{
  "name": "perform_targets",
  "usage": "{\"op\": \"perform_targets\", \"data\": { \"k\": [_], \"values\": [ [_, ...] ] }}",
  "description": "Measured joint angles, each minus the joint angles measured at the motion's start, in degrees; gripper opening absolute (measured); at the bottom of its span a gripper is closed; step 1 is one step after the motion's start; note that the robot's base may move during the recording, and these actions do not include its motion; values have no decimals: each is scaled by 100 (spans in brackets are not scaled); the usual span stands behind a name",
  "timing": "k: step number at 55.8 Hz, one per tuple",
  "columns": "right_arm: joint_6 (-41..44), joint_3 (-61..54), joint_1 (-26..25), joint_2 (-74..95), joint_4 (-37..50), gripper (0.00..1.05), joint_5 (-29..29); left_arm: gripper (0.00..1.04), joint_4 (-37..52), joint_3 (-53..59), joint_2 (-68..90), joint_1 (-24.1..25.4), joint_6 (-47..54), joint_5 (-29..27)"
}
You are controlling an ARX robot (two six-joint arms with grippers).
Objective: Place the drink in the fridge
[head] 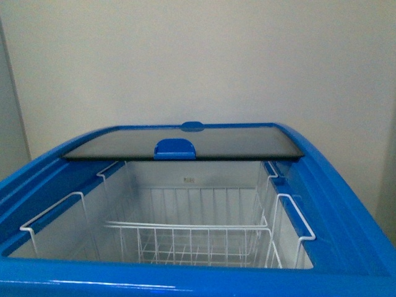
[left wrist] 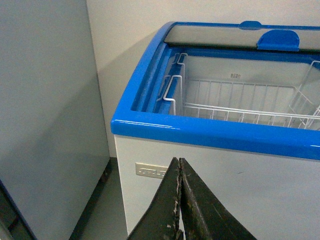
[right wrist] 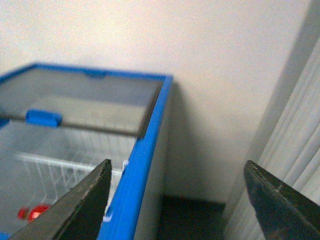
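From the front, the chest freezer (head: 346, 229) stands open, its glass lid (head: 185, 144) slid to the back over white wire baskets (head: 185, 238); no arm or bottle shows there. Only the right wrist view catches a red cap and label, probably the drink (right wrist: 34, 212), low inside the freezer, blurred. The right gripper (right wrist: 177, 192) is spread wide and empty. The left gripper (left wrist: 180, 170) is pressed together outside the front wall.

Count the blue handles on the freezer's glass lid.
2. One large blue handle sits on the near edge of the glass lid; a smaller one is at its far edge. Others may be hidden.
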State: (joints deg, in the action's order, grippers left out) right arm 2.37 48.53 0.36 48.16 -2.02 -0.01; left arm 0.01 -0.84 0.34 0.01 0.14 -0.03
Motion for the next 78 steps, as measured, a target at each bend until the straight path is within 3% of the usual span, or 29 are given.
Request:
{"op": "perform_targets", "data": {
  "k": [6,17,22,47,78],
  "values": [
    [-120,-1187,-26,-503,1106,56,-4,3,0,0,0,0,0,2],
    [-160,-2682,-33,-1058,1679,14,-2,3,0,0,0,0,0,2],
    [-157,-2914,-35,-1266,1786,2,-2,3,0,0,0,0,0,4],
    [-175,-4028,-35,-2212,1939,3,-2,3,0,0,0,0,0,2],
    [-175,-4522,-35,-3088,1589,3,-2,3,0,0,0,0,0,2]
  ]
}}
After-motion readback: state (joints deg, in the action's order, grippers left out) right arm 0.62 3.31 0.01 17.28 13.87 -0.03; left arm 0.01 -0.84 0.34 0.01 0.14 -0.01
